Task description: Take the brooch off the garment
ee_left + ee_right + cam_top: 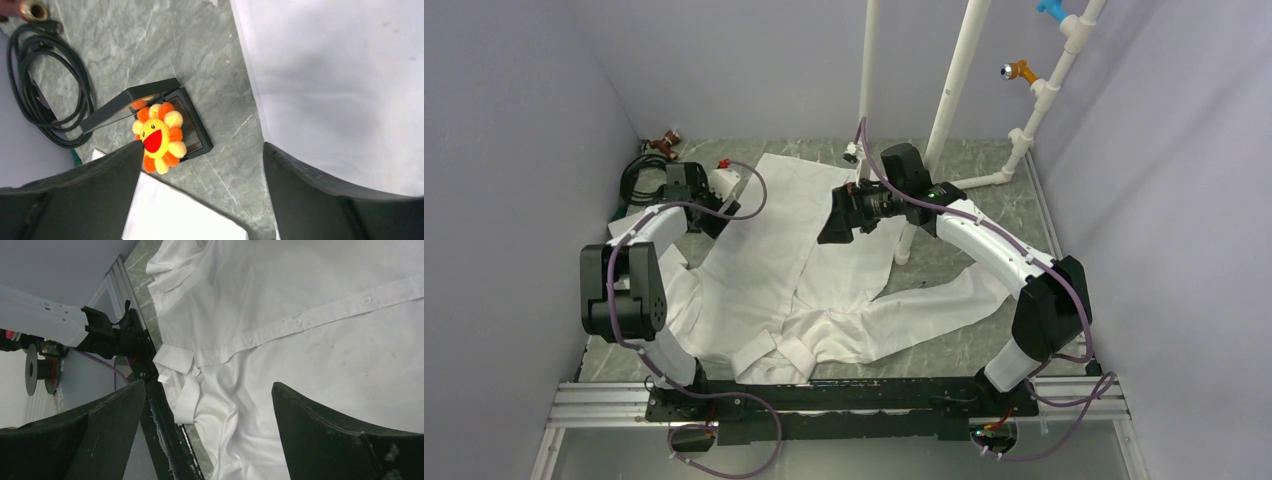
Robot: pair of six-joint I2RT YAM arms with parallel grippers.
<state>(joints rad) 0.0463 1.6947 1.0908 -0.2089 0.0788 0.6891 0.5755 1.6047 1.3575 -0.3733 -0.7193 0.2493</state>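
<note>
Left jaws: wide apart, nothing held. Between them only grey-green worktop (220,65), part of a white card and the corner of a small black case (192,131).

Brooch (158,138): face up on that case, overhanging its near edge, off the garment (774,270). The jaw on the left of the wrist view overlaps the lower petals; cannot tell whether it touches. The case lid stands open toward the left.

Around the case: a white card (170,210) just beside it on the near side. A coiled black cable (30,90) lies further left, with a brass-coloured fitting (31,10) at the top corner. The garment's straight edge runs down the right, apart from the case, with a strip of bare worktop between.

Right jaws: wide apart too, empty, hanging above the garment over the button placket (300,320), near the collar (175,360). Nothing lies between jaws and cloth. Beyond the collar is the black base mount (120,335).

Overhead: garment spread front up, collar toward the arm bases, one sleeve trailing right under the right arm. The left arm reaches to the far-left area, off the cloth. The right arm is over the middle of the shirt.

Obstructions: a white pipe frame (954,80) at back right, one upright just beside the garment's right edge, close behind the right wrist. It carries an orange peg (1021,70) and a blue peg (1052,8). A small brown object (662,145) sits in the far-left corner.
</note>
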